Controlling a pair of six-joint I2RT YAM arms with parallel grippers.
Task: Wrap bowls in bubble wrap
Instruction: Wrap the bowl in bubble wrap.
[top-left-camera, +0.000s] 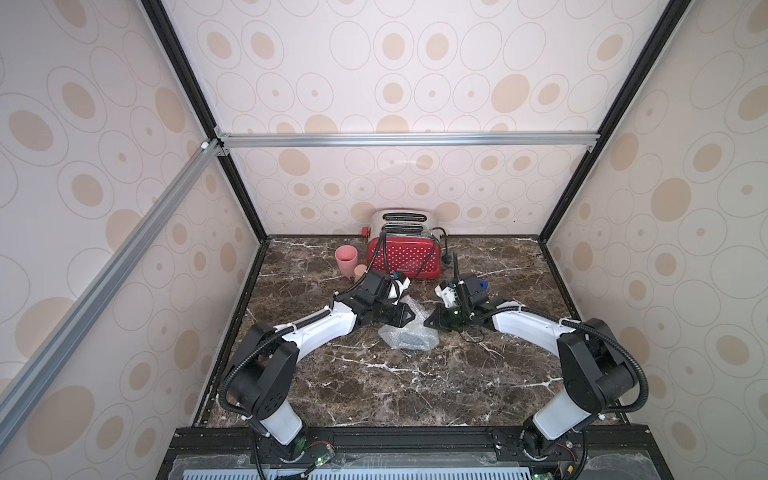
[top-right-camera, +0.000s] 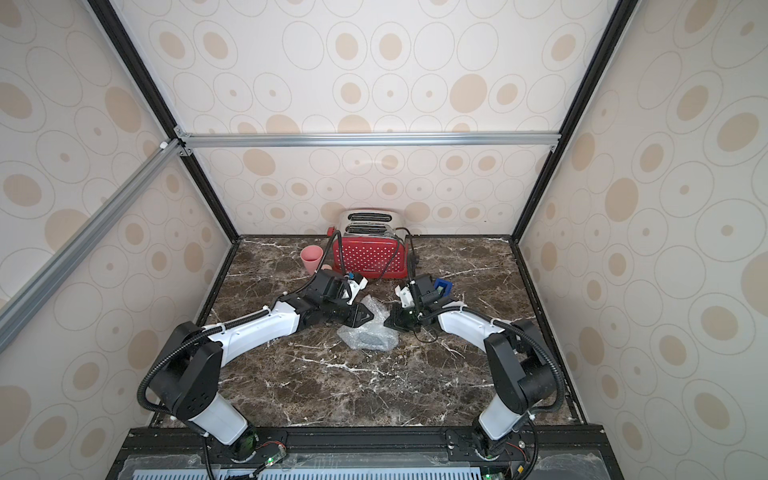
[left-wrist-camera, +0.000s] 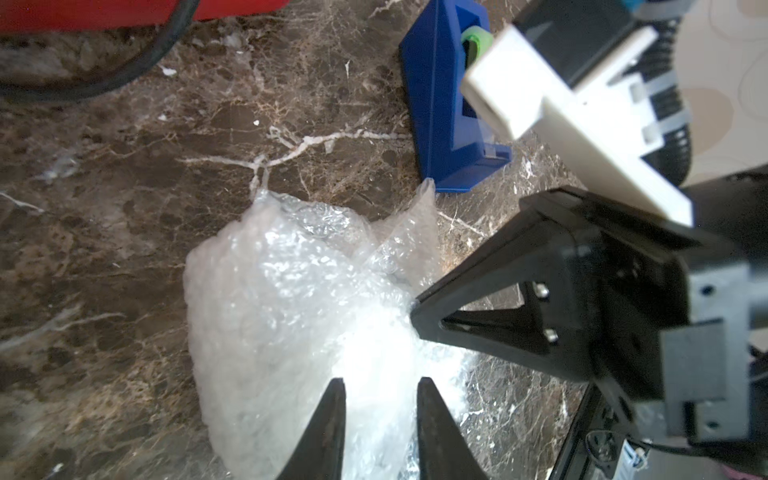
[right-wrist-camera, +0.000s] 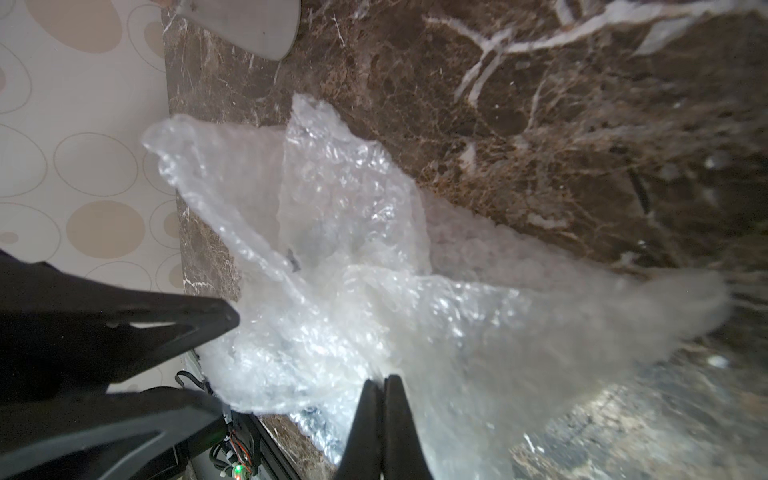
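Observation:
A crumpled bundle of clear bubble wrap (top-left-camera: 409, 330) (top-right-camera: 368, 332) lies mid-table between both arms. A dim grey-blue shape (top-left-camera: 413, 341) shows through it; the bowl itself is hidden under the wrap. My left gripper (left-wrist-camera: 381, 384) comes in from the left (top-left-camera: 406, 318), its fingers (left-wrist-camera: 424, 399) apart, with wrap lying in and below the gap. My right gripper (right-wrist-camera: 384, 378) reaches in from the right (top-left-camera: 427, 322) and is shut, its tip pinching a gathered fold of the wrap (left-wrist-camera: 316, 291). Loose flaps of wrap (right-wrist-camera: 332, 187) stand up above the bundle.
A red dotted toaster (top-left-camera: 405, 253) stands at the back wall, its black cord trailing over the marble top (top-left-camera: 374, 382). A pink cup (top-left-camera: 346, 259) stands left of the toaster. A blue tape dispenser (left-wrist-camera: 453, 112) (top-right-camera: 444, 286) sits just behind the right wrist.

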